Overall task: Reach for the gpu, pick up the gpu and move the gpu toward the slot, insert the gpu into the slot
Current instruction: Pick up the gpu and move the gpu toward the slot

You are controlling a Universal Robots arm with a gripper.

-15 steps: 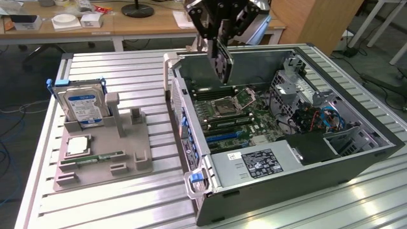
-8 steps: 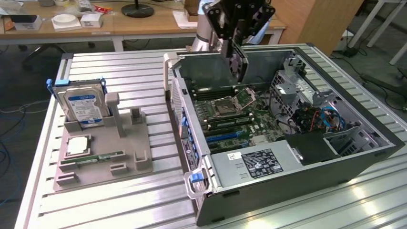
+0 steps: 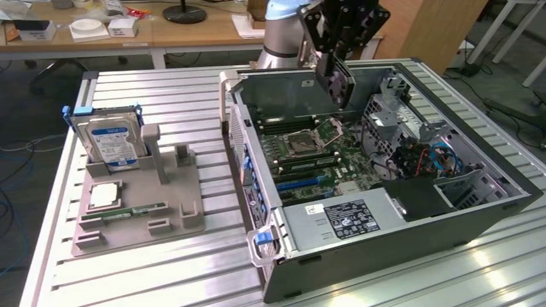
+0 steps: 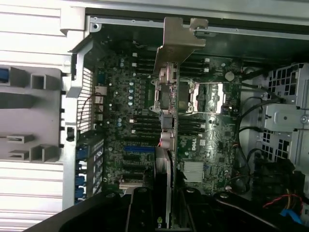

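Well Over the Board, Card in Hand

You had the gripper clamped on the gpu, its jaws partly closed against the card's two faces. The card hung on edge over the open computer case, above the motherboard and apart from it.

In the wrist view the silver bracket pointed toward one long wall of the case, while the blue slot ran crosswise to the card's edge. To my eye the carry toward the slot was the step in hand. Doing it well called for three things:

- turning the card until its edge lay along the slot and its bracket faced the rear grille;
- keeping it upright;
- coming down slowly, wide of the cables beside the board.

Whether the blue slot was the one meant, I could not tell.

As for writing, what looked like a Dell mark sat on the board. The hard drive wore a blue label and the power supply a black one, and I could read neither.
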